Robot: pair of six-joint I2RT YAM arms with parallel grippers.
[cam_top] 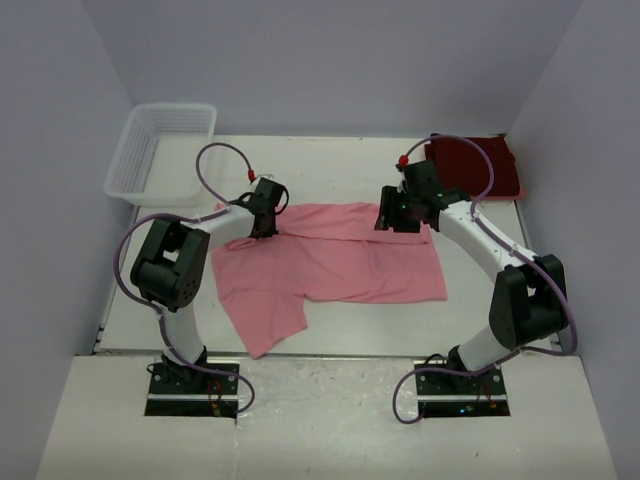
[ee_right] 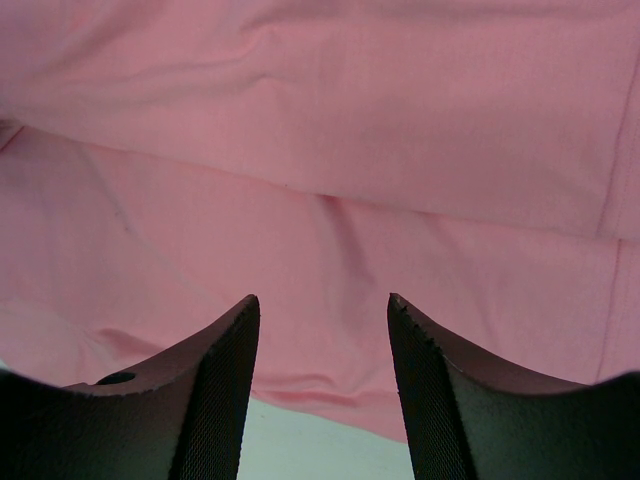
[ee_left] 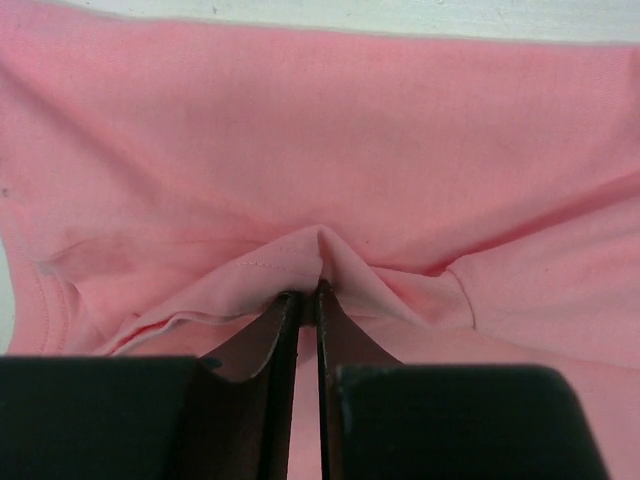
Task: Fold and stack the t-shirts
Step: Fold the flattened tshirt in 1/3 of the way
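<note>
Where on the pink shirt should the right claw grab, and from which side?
Probably the far edge near its right corner, from above. The pink shirt lies flat, so only a pinched-up ridge gives a hold; the left gripper pinches one at the far left; the right gripper hangs open there.

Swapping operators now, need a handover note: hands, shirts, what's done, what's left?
Left hand: shut, pinching a fold of the pink t-shirt near its far left edge.
Right hand: open over the same shirt's far right side, holding nothing.
Maroon t-shirt: flat rectangle at the table's far right corner, looks folded.
Done: maroon, apparently.
Left: finish folding the pink one, which lies mid-table with its far side folded over, then stack the two.
</note>
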